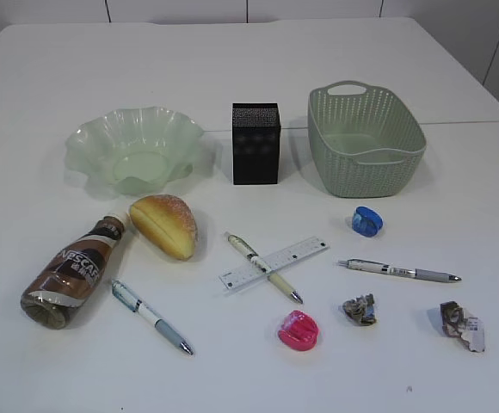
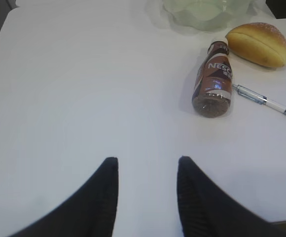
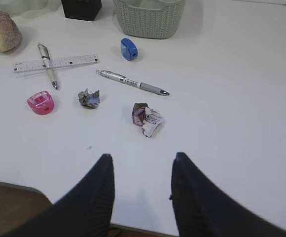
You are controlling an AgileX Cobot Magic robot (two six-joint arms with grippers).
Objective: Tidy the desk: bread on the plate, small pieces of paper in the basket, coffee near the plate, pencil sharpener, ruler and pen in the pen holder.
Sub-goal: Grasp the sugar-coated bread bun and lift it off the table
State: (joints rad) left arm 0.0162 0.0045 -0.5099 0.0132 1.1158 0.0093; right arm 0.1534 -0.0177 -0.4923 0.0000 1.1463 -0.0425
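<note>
A bread roll (image 1: 165,224) lies in front of the wavy green plate (image 1: 86,142). A coffee bottle (image 1: 76,271) lies on its side at the left. Three pens (image 1: 150,316) (image 1: 262,267) (image 1: 398,271), a clear ruler (image 1: 274,262), a blue sharpener (image 1: 367,220), a pink sharpener (image 1: 298,329) and two paper balls (image 1: 360,309) (image 1: 462,326) lie on the table. The black pen holder (image 1: 255,143) and green basket (image 1: 366,138) stand at the back. My left gripper (image 2: 147,160) and right gripper (image 3: 141,157) are open and empty, out of the exterior view.
The white table's front edge (image 3: 133,228) is just under my right gripper. A seam (image 1: 490,122) between two tables runs behind the basket.
</note>
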